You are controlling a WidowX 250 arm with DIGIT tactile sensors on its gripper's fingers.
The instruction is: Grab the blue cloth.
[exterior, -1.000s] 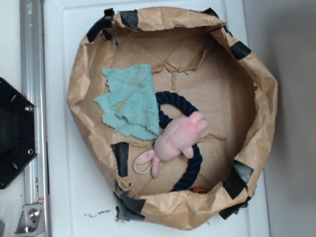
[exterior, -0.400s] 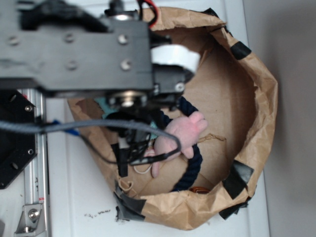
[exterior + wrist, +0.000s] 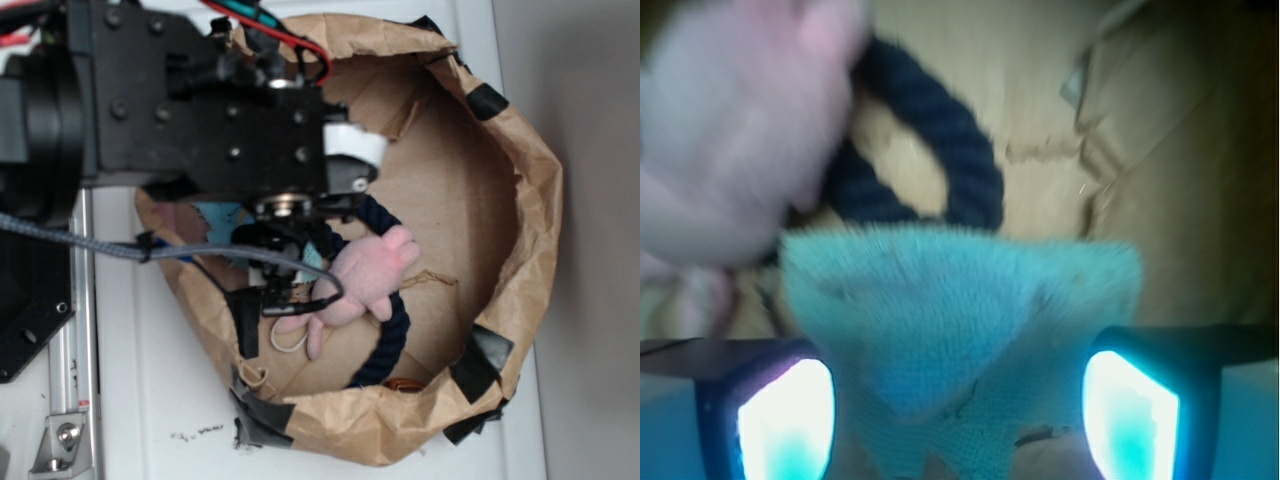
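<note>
A crumpled brown paper basin sits on the white tabletop, the black arm covering its 10 o'clock side. Your gripper is spread wide, and the blue cloth lies between the fingers, the pink plush toy and navy rope ring just beyond.

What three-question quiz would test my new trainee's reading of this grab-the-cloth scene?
1. True or false: in the wrist view the open gripper straddles the light teal-blue terry cloth.
2. What lies on the dark navy rope ring? A) pink plush toy B) metal spoon C) red cup
3. What holds everything?

Key: 1 true; 2 A; 3 a crumpled brown paper basket patched with black tape.
</note>
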